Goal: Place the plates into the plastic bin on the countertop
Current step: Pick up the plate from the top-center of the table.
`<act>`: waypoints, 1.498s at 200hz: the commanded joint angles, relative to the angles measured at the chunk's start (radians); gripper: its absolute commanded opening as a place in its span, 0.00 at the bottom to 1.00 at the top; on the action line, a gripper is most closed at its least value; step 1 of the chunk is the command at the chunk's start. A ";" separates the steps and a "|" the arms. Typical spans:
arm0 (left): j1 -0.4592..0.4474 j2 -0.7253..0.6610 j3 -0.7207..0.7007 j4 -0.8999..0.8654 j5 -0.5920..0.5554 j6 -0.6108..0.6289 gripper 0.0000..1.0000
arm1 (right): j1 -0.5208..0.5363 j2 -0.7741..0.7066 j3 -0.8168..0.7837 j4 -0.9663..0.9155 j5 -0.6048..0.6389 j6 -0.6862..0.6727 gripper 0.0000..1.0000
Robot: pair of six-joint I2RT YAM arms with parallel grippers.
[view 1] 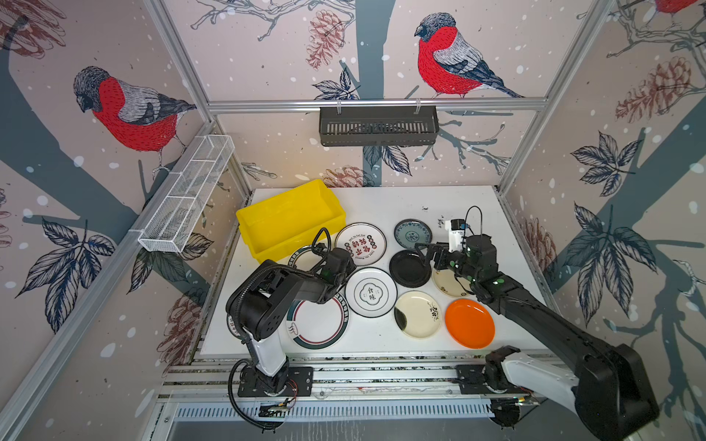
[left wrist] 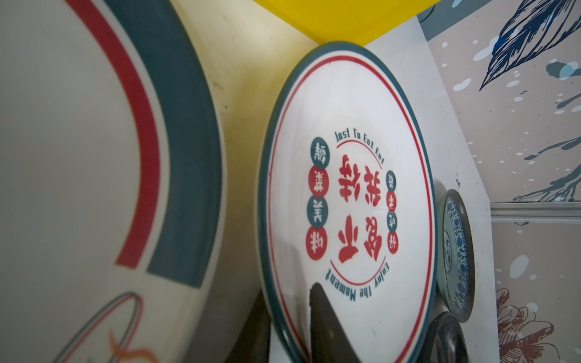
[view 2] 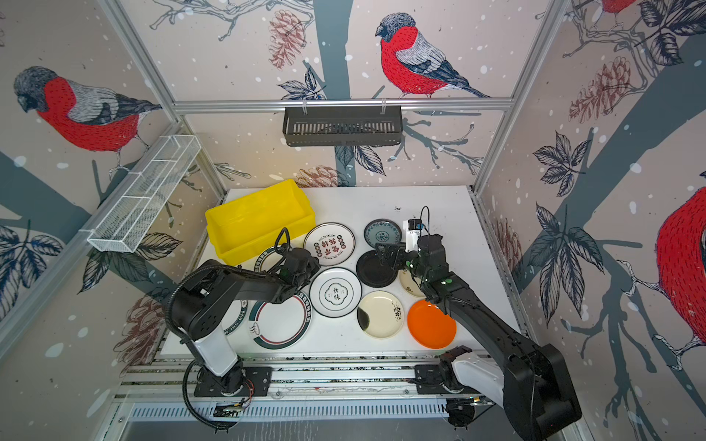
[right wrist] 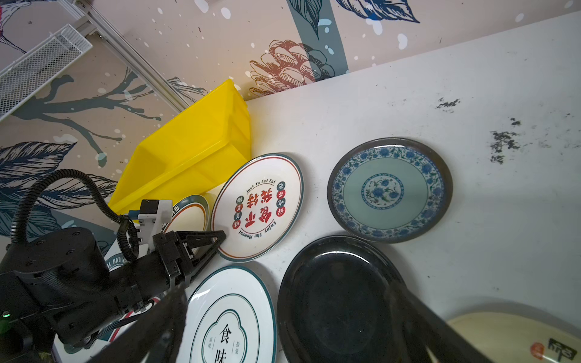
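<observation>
Top views, yellow bin (view 1: 290, 223): stands at the far-left corner of the counter (view 1: 382, 202).
Top views, plates: lie flat on the counter outside the bin, with the orange plate (view 1: 469, 323) at the front right.
Top views, left arm (view 1: 290, 282): reaches to the near edge of the lettered plate (view 1: 361, 244), just beside the bin.
Top views, right pincer (view 1: 424, 257): released, hanging over the black plate (view 1: 407, 273).
Left wrist, left pincer (left wrist: 287, 301): one finger (left wrist: 320, 320) lies over the lettered plate's face and the other outside its rim. Cannot tell if it is clenched.
Right wrist, right pincer: fingers spread wide to either side of the black plate, grasping nothing.
Right wrist, teal patterned plate (right wrist: 390, 190): lies just beyond the black plate.
Right wrist, left pincer: its tip touches the lettered plate's rim.
</observation>
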 commanded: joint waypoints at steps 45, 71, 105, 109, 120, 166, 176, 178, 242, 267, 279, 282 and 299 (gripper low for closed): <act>0.001 0.026 0.054 -0.033 -0.045 -0.011 0.23 | 0.000 0.005 -0.003 0.002 0.026 -0.003 1.00; 0.001 0.046 0.079 -0.064 -0.047 -0.019 0.23 | 0.000 0.009 -0.002 -0.012 0.037 -0.005 1.00; 0.000 0.065 0.107 -0.104 -0.062 -0.008 0.15 | 0.000 0.007 -0.001 -0.015 0.040 -0.005 1.00; 0.001 0.066 0.110 -0.109 -0.064 -0.006 0.14 | 0.001 0.007 -0.002 -0.015 0.040 -0.004 1.00; 0.000 0.070 0.117 -0.120 -0.070 -0.003 0.14 | 0.000 0.007 -0.002 -0.015 0.042 -0.004 1.00; 0.001 0.082 0.136 -0.131 -0.072 0.015 0.09 | 0.000 0.008 -0.008 -0.014 0.057 -0.005 1.00; 0.001 0.084 0.141 -0.136 -0.075 0.022 0.08 | -0.001 0.009 -0.008 -0.015 0.059 -0.005 1.00; 0.001 0.085 0.142 -0.138 -0.077 0.022 0.07 | -0.001 0.008 -0.008 -0.015 0.059 -0.005 1.00; 0.001 0.083 0.155 -0.138 -0.076 0.043 0.00 | -0.002 0.009 -0.009 -0.015 0.063 -0.006 1.00; 0.003 0.055 0.158 -0.141 -0.072 0.061 0.00 | -0.002 0.010 -0.008 -0.015 0.065 -0.007 1.00; 0.002 0.038 0.158 -0.143 -0.074 0.070 0.00 | -0.002 0.012 -0.008 -0.014 0.065 -0.007 1.00; 0.002 0.032 0.158 -0.143 -0.075 0.075 0.00 | -0.002 0.011 -0.008 -0.014 0.064 -0.006 1.00; 0.001 0.004 0.160 -0.145 -0.075 0.098 0.00 | -0.002 0.013 -0.009 -0.011 0.063 -0.006 1.00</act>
